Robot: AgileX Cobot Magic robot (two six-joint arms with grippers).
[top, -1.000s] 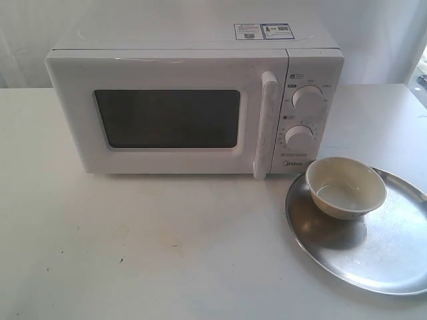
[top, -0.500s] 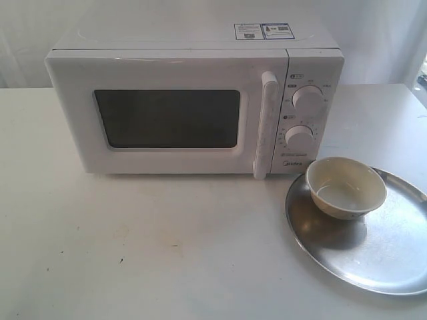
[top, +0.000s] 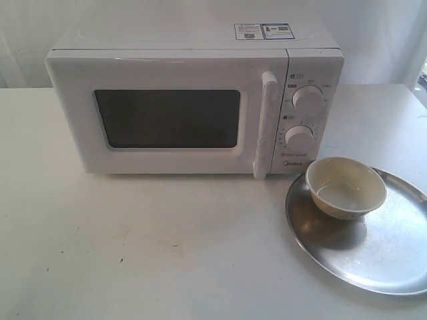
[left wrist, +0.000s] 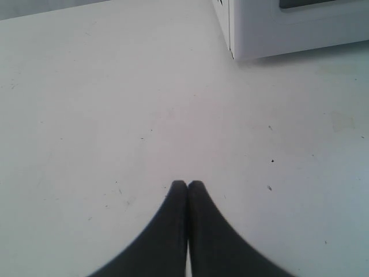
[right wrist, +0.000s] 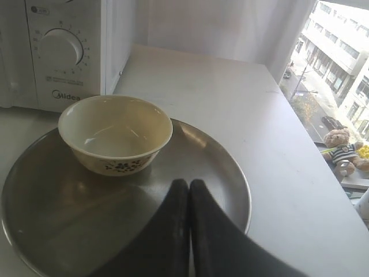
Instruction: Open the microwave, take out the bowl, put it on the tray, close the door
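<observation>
Zero change: bowl (top: 345, 187) on tray (top: 393, 263), door (top: 170, 119) shut.

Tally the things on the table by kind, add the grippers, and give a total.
Microwave: 1
Bowl: 1
Tray: 1
Grippers: 2 (left gripper, right gripper, both shut)
Total: 5

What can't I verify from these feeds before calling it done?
Microwave interior: exterior view, closed door, dark window shows nothing.
Tray: right rim cut off by exterior frame edge; part hidden behind right gripper in right wrist view.
Knob markings: too small, exterior view.
</observation>
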